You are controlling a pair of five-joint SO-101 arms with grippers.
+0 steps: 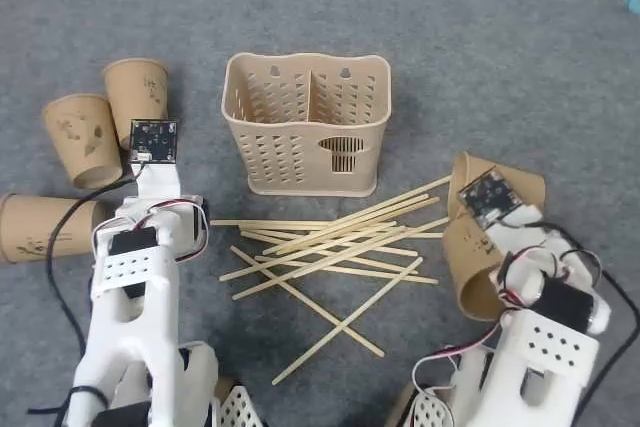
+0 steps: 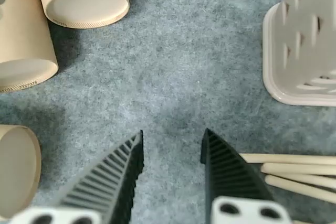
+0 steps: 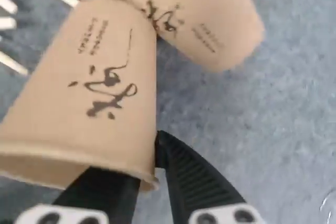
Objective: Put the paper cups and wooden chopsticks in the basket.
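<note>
Five script-printed paper cups and scattered wooden chopsticks are lying around one basket; left claw is hanging open, right claw is pinching one cup.

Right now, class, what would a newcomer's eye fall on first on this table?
A loose heap of wooden chopsticks sprawls on the grey carpet in front of the beige basket. Three paper cups lie on their sides at the left. At the right, the right claw pinches the rim of a fourth cup.
</note>
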